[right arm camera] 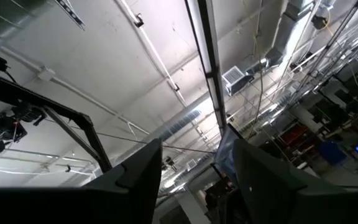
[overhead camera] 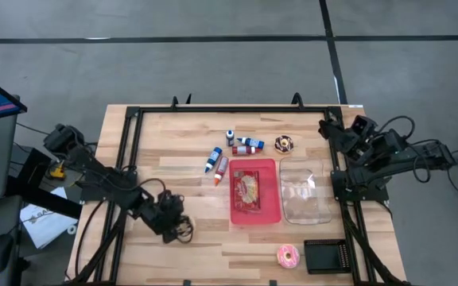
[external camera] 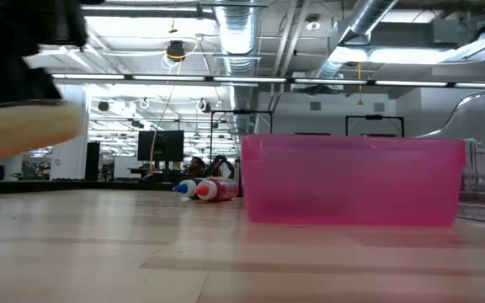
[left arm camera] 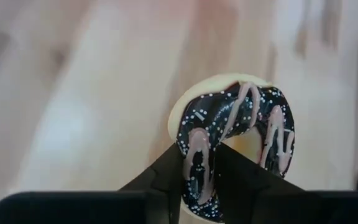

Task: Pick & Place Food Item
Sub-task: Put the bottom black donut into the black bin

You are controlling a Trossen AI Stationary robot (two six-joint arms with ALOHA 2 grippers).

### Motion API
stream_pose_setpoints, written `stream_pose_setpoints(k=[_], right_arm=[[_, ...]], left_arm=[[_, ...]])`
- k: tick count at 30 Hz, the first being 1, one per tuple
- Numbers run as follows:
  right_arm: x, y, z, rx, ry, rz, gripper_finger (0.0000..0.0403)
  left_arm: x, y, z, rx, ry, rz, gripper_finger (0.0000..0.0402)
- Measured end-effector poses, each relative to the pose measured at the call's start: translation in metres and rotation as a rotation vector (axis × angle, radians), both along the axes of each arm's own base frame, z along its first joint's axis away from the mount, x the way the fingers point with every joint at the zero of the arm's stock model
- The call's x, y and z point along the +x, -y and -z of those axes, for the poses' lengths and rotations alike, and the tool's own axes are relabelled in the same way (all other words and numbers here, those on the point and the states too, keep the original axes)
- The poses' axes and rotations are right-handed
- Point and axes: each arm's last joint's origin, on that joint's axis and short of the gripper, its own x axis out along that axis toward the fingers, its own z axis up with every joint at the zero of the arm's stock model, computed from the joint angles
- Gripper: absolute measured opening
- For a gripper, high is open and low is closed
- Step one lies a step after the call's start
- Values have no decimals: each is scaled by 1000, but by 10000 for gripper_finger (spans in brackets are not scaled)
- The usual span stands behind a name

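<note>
In the left wrist view, a chocolate-iced donut with pale stripes and white sprinkles sits between the fingers of my left gripper, which is shut on it. The high view places that gripper over the table's near left part. In the low view the donut's pale underside hangs above the tabletop. A pink tray stands mid-table with a food item in it. My right gripper is open, raised at the table's far right and pointing at the ceiling. My left gripper pinches one side of the donut's ring between its two fingers. One finger lies at the outer rim and the other at the hole side. The fingers slant down from above. The donut hangs nearly level, lifted clear of the table.
A clear container stands right of the pink tray. A pink donut and a black tray lie near the front right. Several small bottles and another dark donut lie behind the tray.
</note>
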Motion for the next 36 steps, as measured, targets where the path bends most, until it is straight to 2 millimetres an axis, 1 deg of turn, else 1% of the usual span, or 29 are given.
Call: stream_pose_setpoints(k=[5, 10, 13, 17, 21, 24, 27, 31, 33, 36], right_arm=[[12, -5, -17, -49, -195, -18, 190], [25, -6, -35, -83, -444, -15, 200], [33, -4, -42, -75, -599, -1, 208], [47, 2, -44, -54, -794, 20, 217], [65, 6, -47, -73, -843, 17, 225], [77, 11, -44, -69, -874, 25, 230], [89, 15, -39, -61, -898, 44, 234], [105, 18, -36, -71, -876, 38, 239], [113, 21, -34, -73, -865, 23, 240], [123, 22, -30, -74, -858, 25, 240]], left_arm=[[15, -25, -16, 22, 159, -189, 61], [28, -59, -39, 25, 331, -370, 58], [36, -82, -54, 37, 455, -465, 58], [48, -112, -74, 42, 653, -588, 58], [56, -134, -87, 44, 806, -670, 58], [59, -145, -92, 40, 867, -714, 58], [66, -150, -96, 50, 867, -734, 58], [87, -150, -109, 30, 903, -726, 58], [98, -147, -111, 18, 899, -704, 58], [109, -146, -115, 13, 897, -693, 58]])
